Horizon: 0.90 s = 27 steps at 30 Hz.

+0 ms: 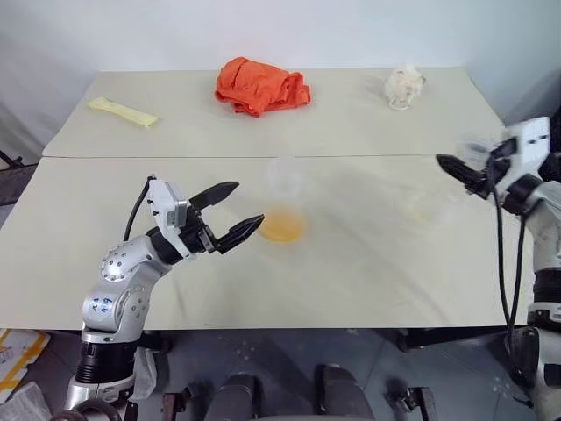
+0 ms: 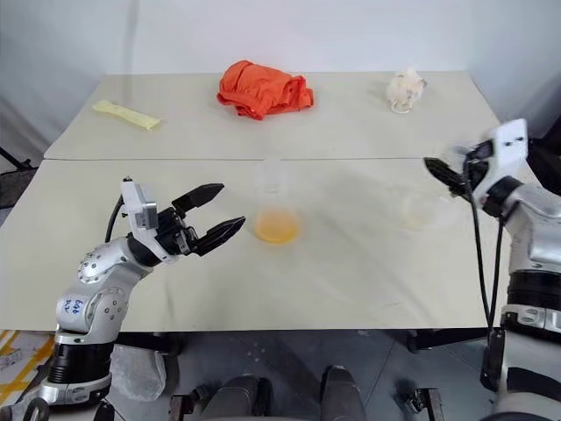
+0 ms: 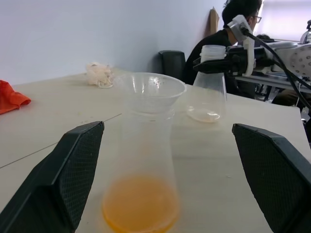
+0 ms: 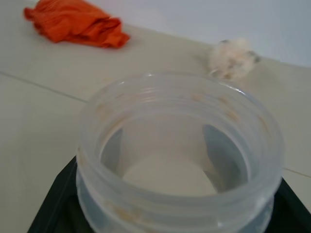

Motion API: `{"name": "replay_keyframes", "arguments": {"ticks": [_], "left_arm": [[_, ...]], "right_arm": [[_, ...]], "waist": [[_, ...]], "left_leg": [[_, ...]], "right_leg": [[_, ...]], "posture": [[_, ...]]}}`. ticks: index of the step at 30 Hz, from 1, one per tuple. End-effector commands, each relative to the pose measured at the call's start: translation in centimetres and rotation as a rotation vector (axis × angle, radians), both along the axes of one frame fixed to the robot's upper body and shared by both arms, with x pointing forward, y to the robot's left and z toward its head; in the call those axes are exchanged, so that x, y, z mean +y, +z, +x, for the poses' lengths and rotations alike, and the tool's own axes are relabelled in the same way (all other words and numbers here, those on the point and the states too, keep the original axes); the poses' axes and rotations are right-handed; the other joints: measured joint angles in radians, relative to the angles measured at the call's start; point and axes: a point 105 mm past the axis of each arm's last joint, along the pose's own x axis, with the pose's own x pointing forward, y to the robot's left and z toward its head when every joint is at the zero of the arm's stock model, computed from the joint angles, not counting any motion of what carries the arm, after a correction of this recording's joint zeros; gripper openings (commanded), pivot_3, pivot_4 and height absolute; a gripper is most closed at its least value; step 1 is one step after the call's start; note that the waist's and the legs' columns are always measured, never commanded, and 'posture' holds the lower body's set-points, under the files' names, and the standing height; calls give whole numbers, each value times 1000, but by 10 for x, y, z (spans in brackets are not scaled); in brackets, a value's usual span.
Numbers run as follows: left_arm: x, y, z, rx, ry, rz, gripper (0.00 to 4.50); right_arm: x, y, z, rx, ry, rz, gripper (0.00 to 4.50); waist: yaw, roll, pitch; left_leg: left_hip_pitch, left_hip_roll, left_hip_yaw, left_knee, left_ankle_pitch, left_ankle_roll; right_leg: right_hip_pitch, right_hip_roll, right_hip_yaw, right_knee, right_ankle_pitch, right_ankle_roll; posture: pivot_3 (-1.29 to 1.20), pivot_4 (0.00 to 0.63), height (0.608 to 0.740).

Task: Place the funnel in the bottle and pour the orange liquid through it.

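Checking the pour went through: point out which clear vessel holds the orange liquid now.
The bottle with the funnel seated in its neck, just ahead of the left gripper fingers; the orange liquid pools in its base. The right gripper's vessel looks nearly empty.

This looks like a robotics lab or office workroom. Two plain beige tables (image 1: 368, 289) pushed together stand against a bare white wall (image 1: 263, 31), and a seated person (image 3: 233, 24) works at a desk behind.

The clear bottle (image 3: 146, 160) stands up on the table with the clear funnel (image 3: 149, 92) in its neck and orange liquid (image 3: 140, 203) at its bottom.
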Motion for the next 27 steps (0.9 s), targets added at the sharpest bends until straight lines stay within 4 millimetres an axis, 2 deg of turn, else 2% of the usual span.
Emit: {"name": "replay_keyframes", "arguments": {"ticks": [1, 4, 5, 7, 9, 10, 16, 19, 23, 24, 26, 27], "left_arm": [[-1, 11, -2, -37, -11, -12, 4500], [-1, 12, -2, -35, -11, -9, 4500], [0, 12, -2, -35, -10, -8, 4500], [1, 13, -1, -34, -9, -6, 4500], [2, 13, -1, -34, -8, -3, 4500], [2, 13, -1, -31, -10, -4, 4500], [6, 8, 2, 4, -8, 11, 4500], [9, 6, 3, 7, 9, 23, 4500], [19, 5, 2, 5, 42, 38, 4500], [22, 5, 2, 5, 50, 47, 4500], [32, -2, 1, 16, 87, 101, 4500], [39, -9, -2, 26, 97, 148, 4500]], "right_arm": [[-8, 11, -8, -96, -31, 103, 2493], [-4, 7, -12, -107, 3, 171, 2493], [-1, 7, -13, -111, 17, 170, 3207], [1, 8, -15, -125, 22, 166, 3657], [-6, 23, -17, -191, -12, 232, 4357], [-7, 30, -19, -214, -10, 256, 4439], [-9, 73, -37, -391, 25, 272, 4439], [-5, 88, -42, -427, 68, 300, 4439], [18, 125, -61, -595, 192, 224, 4439], [25, 124, -60, -570, 219, 175, 4439], [55, 109, -57, -450, 366, 64, 4439], [72, 95, -57, -359, 460, 68, 4439]], "waist": [[-2, 0, 0], [-1, 0, 0], [-1, 0, 0], [-1, 0, 0], [0, 0, 0], [0, 0, 0], [2, 0, 0], [2, 0, 0], [0, 0, 0], [-2, 0, 0], [-1, 0, 0], [-2, 0, 0]], "left_leg": [[0, 0, 1, 0, 0, 0], [1, 0, 1, 1, 0, 0], [1, 0, 1, 1, 0, 0], [1, 0, 1, 1, 0, 0], [1, 0, 1, 1, 0, 0], [1, 0, 1, 1, 0, 0], [1, 0, 1, 1, 0, 0], [1, 0, 1, 1, 0, 0], [1, 0, 1, 1, 0, 0], [1, 0, 1, 0, 0, 0], [1, 0, 1, 0, 0, 0], [1, 0, 1, 0, 0, 0]], "right_leg": [[0, 0, 1, 0, 0, 0], [0, 0, 1, 0, 0, 0], [0, 0, 2, 1, 0, 0], [0, 0, 2, 1, 0, 0], [0, 0, 2, 1, 0, 0], [0, 0, 2, 1, 0, 0], [0, 0, 2, 1, 0, 0], [0, 0, 2, 0, 0, 0], [0, 0, 2, 1, 0, 0], [0, 0, 2, 1, 0, 0], [0, 0, 2, 1, 0, 0], [0, 0, 2, 1, 0, 0]], "posture": [[0, 150, 740], [0, 150, 740], [0, 150, 740], [0, 150, 740], [0, 150, 740], [0, 150, 740], [0, 150, 740], [0, 150, 740], [0, 150, 740], [0, 150, 740], [0, 150, 740], [0, 150, 740]]}}
